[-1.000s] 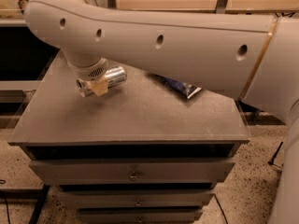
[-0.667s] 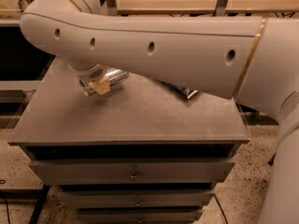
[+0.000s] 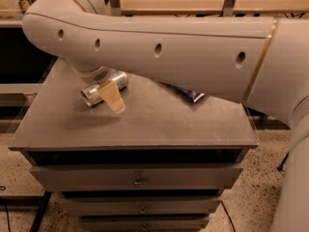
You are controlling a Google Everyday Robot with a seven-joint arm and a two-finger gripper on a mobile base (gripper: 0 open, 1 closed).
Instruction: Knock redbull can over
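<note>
**Redbull can on its side beneath the hand**

In the camera view we see the robot's pale arm (image 3: 159, 52) stretching across the upper half of the scene from the right. It bends down at the left to a wrist over the grey table (image 3: 169, 124).

Under that wrist the hand (image 3: 112, 98) hangs low over the left part of the table top. It is fully open, but we cannot tell whether it has hold of anything. It covers the middle of the redbull can (image 3: 92, 94). It seems to be touching the can, though from this angle we cannot be sure.

The redbull can lies flat on the table, not upright. Its round end points to the lower left, and its silver body runs back to the upper right beneath the wrist.

To the right, well apart from the can, a dark blue bag (image 3: 189, 93) pokes out from under the arm and rests on the table near its back edge.

Below the table top we see a stack of drawers (image 3: 138, 181) with small handles at their centres.
</note>
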